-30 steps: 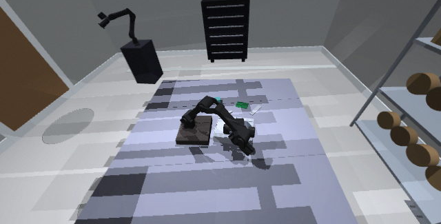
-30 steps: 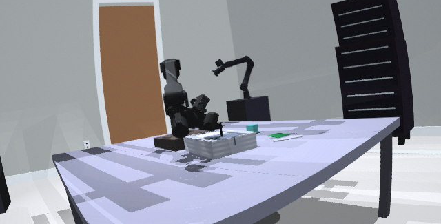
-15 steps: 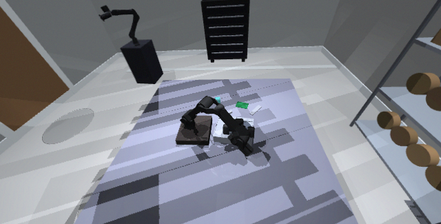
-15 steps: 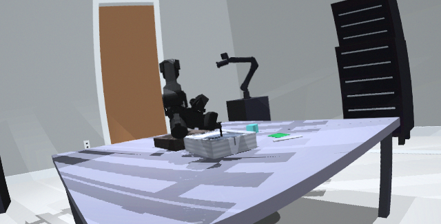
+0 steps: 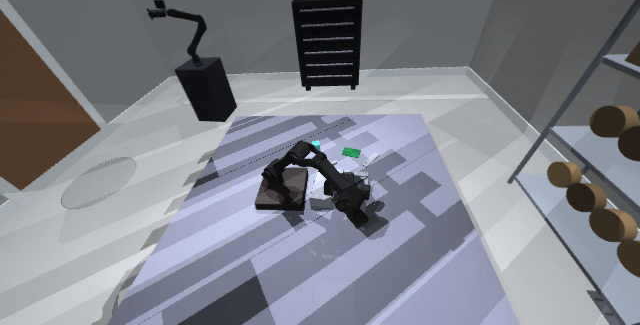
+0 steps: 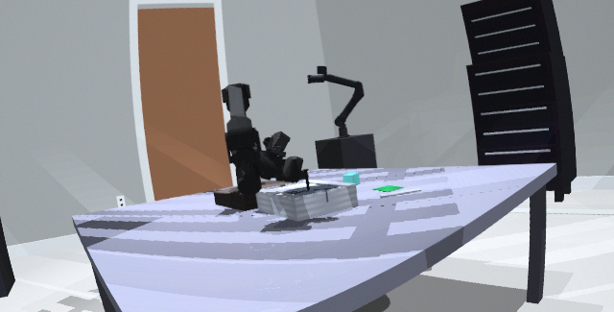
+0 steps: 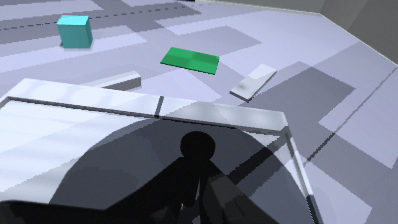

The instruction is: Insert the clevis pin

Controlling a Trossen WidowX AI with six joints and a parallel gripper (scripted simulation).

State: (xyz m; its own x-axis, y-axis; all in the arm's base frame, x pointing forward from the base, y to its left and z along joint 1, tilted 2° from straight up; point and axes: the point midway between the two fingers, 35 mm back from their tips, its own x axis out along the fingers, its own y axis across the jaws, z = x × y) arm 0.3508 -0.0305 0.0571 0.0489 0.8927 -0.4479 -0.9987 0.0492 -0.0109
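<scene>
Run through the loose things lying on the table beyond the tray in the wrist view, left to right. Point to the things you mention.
Cyan block [image 5: 316, 144] [image 6: 351, 178] [image 7: 75, 33] → green flat plate [image 5: 351, 152] [image 6: 388, 188] [image 7: 191, 61] → pale flat bar [image 5: 371, 159] [image 6: 400, 192] [image 7: 254, 83]. The grey bar close behind the tray [image 6: 307, 207] [image 7: 220, 114] overlaps the cyan block's span, so I leave it out.

Through my cameras, grey walls framed a brown door [image 5: 30, 110] [image 6: 179, 101] and a black drawer cabinet [image 5: 327, 40] [image 6: 510, 82], while slanting light and shadow striped the pale floor [image 5: 165, 100] [image 6: 585, 245] and the lavender worktop [image 5: 320, 275] [image 6: 216, 264] [image 7: 310, 45].
</scene>
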